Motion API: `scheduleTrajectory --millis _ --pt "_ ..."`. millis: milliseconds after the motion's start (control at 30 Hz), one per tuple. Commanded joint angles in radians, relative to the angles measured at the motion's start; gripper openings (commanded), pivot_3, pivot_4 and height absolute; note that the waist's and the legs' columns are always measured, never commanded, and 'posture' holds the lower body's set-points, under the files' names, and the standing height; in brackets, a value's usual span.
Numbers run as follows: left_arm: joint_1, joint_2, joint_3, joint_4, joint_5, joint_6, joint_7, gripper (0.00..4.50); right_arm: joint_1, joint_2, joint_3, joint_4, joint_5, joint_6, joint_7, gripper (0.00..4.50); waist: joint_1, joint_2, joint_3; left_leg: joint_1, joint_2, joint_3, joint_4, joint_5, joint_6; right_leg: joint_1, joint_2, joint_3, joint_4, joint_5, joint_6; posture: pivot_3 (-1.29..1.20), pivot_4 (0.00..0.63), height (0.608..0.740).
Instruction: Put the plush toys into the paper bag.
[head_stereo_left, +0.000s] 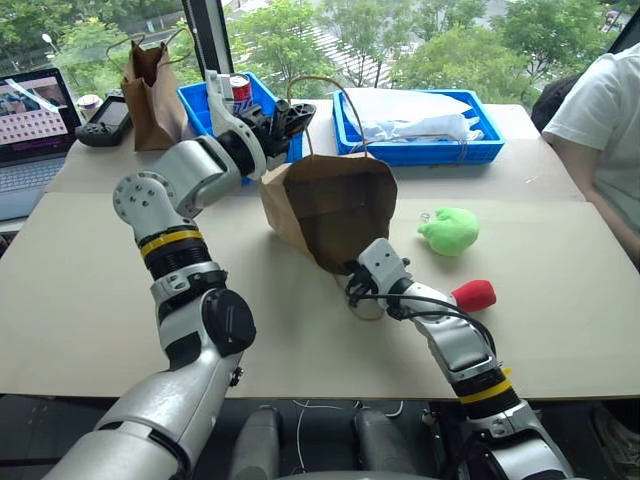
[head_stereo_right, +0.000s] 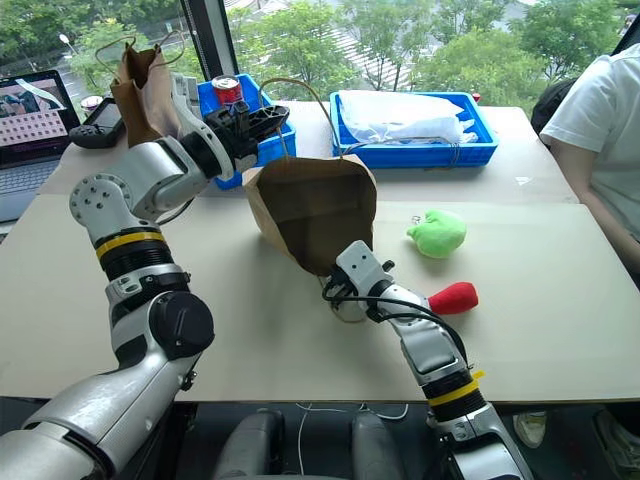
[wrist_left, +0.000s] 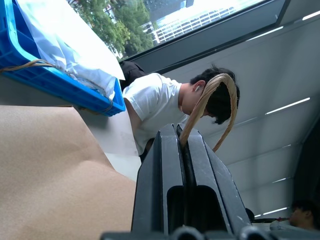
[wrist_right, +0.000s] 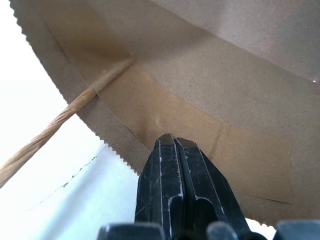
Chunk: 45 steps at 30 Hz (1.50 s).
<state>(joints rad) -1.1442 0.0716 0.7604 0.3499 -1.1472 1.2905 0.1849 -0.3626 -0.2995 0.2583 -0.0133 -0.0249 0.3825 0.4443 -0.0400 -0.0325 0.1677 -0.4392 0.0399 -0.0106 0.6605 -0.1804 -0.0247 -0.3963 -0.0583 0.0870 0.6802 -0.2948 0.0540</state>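
Your left tool (wrist_left: 181, 137) is clamped on the bag's (head_stereo_left: 335, 205) handle (wrist_left: 210, 100), your right tool (wrist_right: 172, 142) is shut, empty, at the inside of its rim; green toy (head_stereo_left: 450, 230) and red toy (head_stereo_left: 475, 295) lie on the bench (head_stereo_left: 560, 300) right of it.

Along the far edge of the table (head_stereo_left: 300, 350) sit two blue crates: the larger blue tray (head_stereo_left: 420, 152) holds a white cloth (head_stereo_left: 410, 118), while the smaller blue crate (head_stereo_left: 200, 105) holds a red can (head_stereo_right: 227, 90). A narrow, darker brown bag (head_stereo_left: 150, 85) stands near the far left corner, beside a black controller (head_stereo_left: 108, 120) and an open laptop (head_stereo_left: 35, 125). A person in a white shirt (head_stereo_left: 605, 130) sits at the right edge.
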Motion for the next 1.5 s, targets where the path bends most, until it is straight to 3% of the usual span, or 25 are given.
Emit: scheduleTrajectory --millis 33,267,367,467,633,733,1000,1133,1300,1467,1500 --pt "0.018 -0.005 -0.039 -0.061 -0.066 0.012 -0.002 0.0 0.015 0.003 -0.06 -0.097 0.076 0.058 0.037 0.02 0.0 0.0 0.0 0.0 0.0 0.0 0.0 0.0 0.0 0.0 0.0 0.0 0.0 0.0 0.0 0.0 0.15 0.698" --pt "0.116 -0.002 -0.088 -0.127 -0.131 0.035 0.034 0.0 -0.014 -0.06 -0.171 -0.314 0.218 0.249 0.107 0.02 0.002 -0.001 0.001 -0.001 -0.001 -0.001 0.0 0.0 0.0 -0.001 -0.001 0.0 0.0 0.0 0.0 0.0 0.15 0.698" --pt "0.13 0.035 -0.13 -0.137 -0.127 0.044 0.014 0.0 -0.04 -0.217 -0.261 -0.456 0.306 0.416 0.19 0.69 0.004 -0.001 0.001 -0.002 -0.002 -0.002 0.0 0.0 0.0 -0.002 -0.001 0.0 0.0 0.0 0.0 0.0 0.15 0.698" --pt "0.135 0.043 -0.145 -0.133 -0.147 0.032 0.017 0.0 -0.055 -0.374 -0.372 -0.534 0.393 0.532 0.261 1.76 0.015 -0.001 0.002 -0.004 -0.003 -0.002 0.0 0.0 0.0 -0.003 -0.002 0.0 -0.001 0.0 0.0 0.0 0.15 0.698" --pt "0.136 0.036 -0.169 -0.125 -0.17 0.011 0.014 0.0 0.082 -0.738 -0.51 -0.496 0.401 0.523 0.469 3.41 0.031 -0.002 0.002 -0.005 -0.004 -0.003 -0.001 0.0 0.0 -0.001 -0.002 -0.001 -0.005 -0.001 0.001 0.0 0.15 0.698" --pt "0.142 0.033 -0.186 -0.127 -0.185 0.004 0.016 0.0 0.217 -0.833 -0.484 -0.44 0.356 0.427 0.53 4.43 0.031 -0.004 0.003 -0.004 -0.004 -0.004 -0.002 0.0 0.001 0.003 -0.002 -0.002 -0.01 -0.001 0.001 0.0 0.15 0.698" --pt "0.148 0.059 -0.217 -0.124 -0.187 -0.002 0.004 0.0 0.261 -0.741 -0.312 -0.226 0.211 0.236 0.437 4.43 0.02 -0.004 0.003 -0.003 -0.004 -0.005 -0.002 0.0 0.0 0.005 -0.002 -0.001 -0.011 0.0 0.002 0.0 0.15 0.698" --pt "0.141 0.063 -0.223 -0.127 -0.201 -0.007 0.011 0.0 0.272 -0.729 -0.292 -0.185 0.157 0.185 0.406 3.41 0.027 -0.003 0.003 -0.003 -0.005 -0.005 -0.002 0.0 0.0 0.006 -0.003 -0.001 -0.012 0.0 0.003 0.0 0.15 0.698" --pt "0.15 0.052 -0.233 -0.14 -0.228 -0.021 0.037 0.0 0.263 -0.756 -0.341 -0.235 0.154 0.153 0.423 1.7 0.029 -0.003 0.003 -0.003 -0.006 -0.006 -0.002 0.0 0.0 0.007 -0.003 -0.001 -0.014 0.0 0.003 0.0 0.15 0.698" --pt "0.179 0.011 -0.245 -0.182 -0.276 -0.047 0.101 0.0 0.095 -0.766 -0.419 -0.419 0.334 0.268 0.498 0.05 0.021 -0.003 0.003 -0.003 -0.005 -0.006 -0.002 0.0 0.0 0.007 -0.003 -0.001 -0.013 0.001 0.003 0.0 0.15 0.698" --pt "0.183 0.006 -0.25 -0.188 -0.286 -0.05 0.112 0.0 0.052 -0.757 -0.397 -0.441 0.343 0.288 0.49 0.05 0.023 -0.003 0.003 -0.002 -0.005 -0.007 -0.002 0.0 0.0 0.007 -0.002 -0.001 -0.013 0.001 0.003 0.0 0.15 0.698"
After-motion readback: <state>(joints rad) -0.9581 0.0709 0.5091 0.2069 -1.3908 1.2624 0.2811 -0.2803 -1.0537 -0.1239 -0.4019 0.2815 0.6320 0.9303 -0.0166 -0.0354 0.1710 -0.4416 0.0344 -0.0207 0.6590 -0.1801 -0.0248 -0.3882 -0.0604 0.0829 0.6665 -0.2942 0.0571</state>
